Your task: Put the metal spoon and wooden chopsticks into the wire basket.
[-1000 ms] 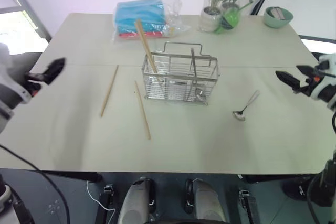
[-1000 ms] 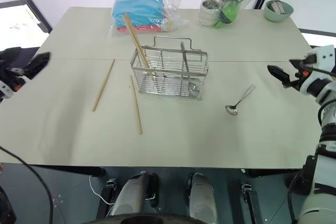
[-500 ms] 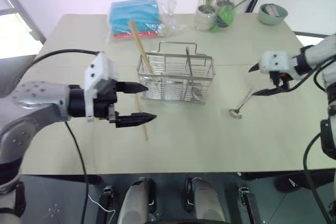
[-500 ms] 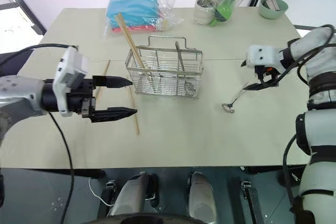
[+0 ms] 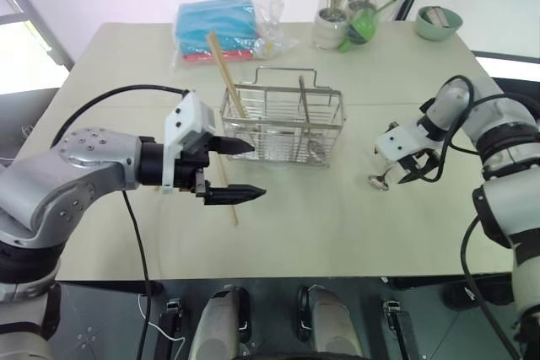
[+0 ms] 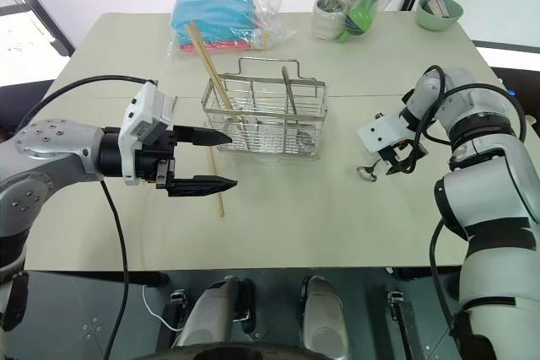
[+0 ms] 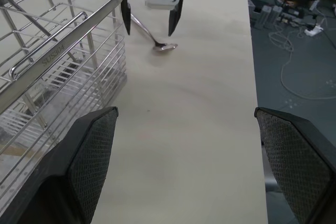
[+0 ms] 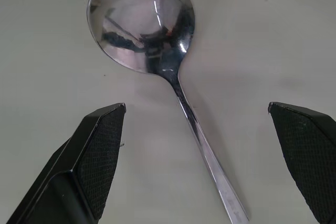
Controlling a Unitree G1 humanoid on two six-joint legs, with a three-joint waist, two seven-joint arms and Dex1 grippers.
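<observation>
Metal spoon point(image 8: 157, 61) flat on tabletop point(image 5: 337, 225), right of wire basket point(image 5: 283, 128). Right gripper point(image 5: 405, 166) released, fingers straddling spoon. Two wooden chopsticks lean in basket. Left gripper point(image 5: 245, 170) released, hovering beside basket's left end.

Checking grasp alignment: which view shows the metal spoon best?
The right wrist view: the metal spoon lies bowl-up between the open right tool's fingers. The left wrist view shows it small under that tool; the eye views show mostly the bowl.
</observation>
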